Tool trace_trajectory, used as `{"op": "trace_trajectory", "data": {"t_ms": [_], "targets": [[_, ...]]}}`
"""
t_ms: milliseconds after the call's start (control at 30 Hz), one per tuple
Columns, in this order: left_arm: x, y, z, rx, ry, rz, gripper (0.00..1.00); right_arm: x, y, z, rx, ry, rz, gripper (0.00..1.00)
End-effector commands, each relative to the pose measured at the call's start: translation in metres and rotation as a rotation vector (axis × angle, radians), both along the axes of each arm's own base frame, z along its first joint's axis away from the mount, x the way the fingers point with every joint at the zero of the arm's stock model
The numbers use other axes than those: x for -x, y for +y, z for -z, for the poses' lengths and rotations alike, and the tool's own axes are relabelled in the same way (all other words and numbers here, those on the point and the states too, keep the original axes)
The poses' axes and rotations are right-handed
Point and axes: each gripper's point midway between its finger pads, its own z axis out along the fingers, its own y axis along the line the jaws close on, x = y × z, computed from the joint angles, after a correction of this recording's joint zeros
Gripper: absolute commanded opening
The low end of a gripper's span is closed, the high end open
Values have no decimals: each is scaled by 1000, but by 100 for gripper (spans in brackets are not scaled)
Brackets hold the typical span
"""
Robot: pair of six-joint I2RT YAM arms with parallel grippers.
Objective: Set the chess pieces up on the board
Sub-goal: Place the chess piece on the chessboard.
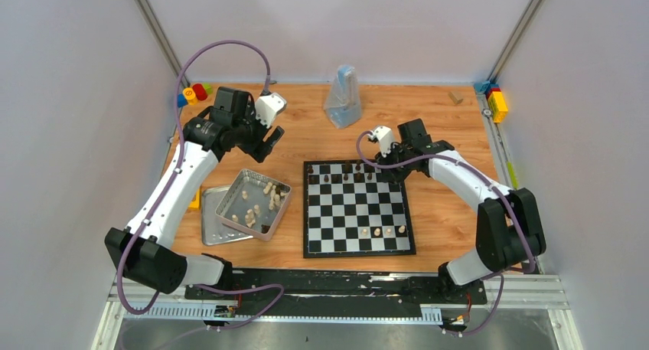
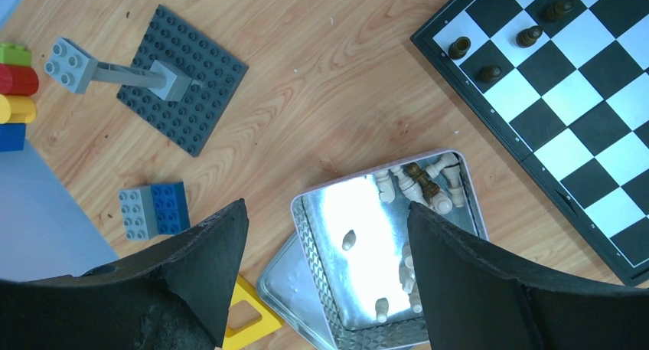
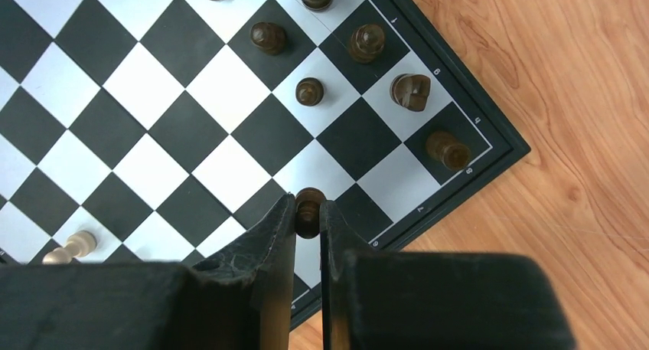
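Note:
The chessboard (image 1: 357, 209) lies in the middle of the table. Several dark pieces (image 1: 342, 175) stand along its far rows and a few cream pieces (image 1: 383, 231) near its front edge. My right gripper (image 3: 308, 212) is shut on a dark brown piece (image 3: 309, 205) over the board's far right corner (image 1: 389, 168). More dark pieces (image 3: 310, 91) stand just beyond it. My left gripper (image 2: 325, 246) is open and empty, held above the silver tin (image 2: 337, 220), which holds several cream pieces (image 2: 417, 181) and a dark one. In the top view it (image 1: 268, 145) is behind the tin (image 1: 253, 204).
The tin's lid (image 1: 212, 218) lies under the tin's left side, with a yellow piece (image 2: 246, 317) beside it. A dark grey studded plate (image 2: 184, 74) and toy bricks (image 2: 153, 210) lie left of the tin. A clear plastic bag (image 1: 342, 97) stands at the back.

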Motion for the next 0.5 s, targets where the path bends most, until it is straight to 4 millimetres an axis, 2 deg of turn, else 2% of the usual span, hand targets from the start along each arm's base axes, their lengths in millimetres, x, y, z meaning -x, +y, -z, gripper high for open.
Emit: {"op": "trace_trajectory", "data": {"t_ms": [0,167,467], "targets": [[-5,-3,-5,25,-24,-1,84,-14,2,10,4,-12,19,5],[-6,-4,-4,25,-19,1,84,-24,1,21,30,1,40,5],[-6,-4,-2,22,-16,3,84,-32,3,20,27,-15,45,5]]}}
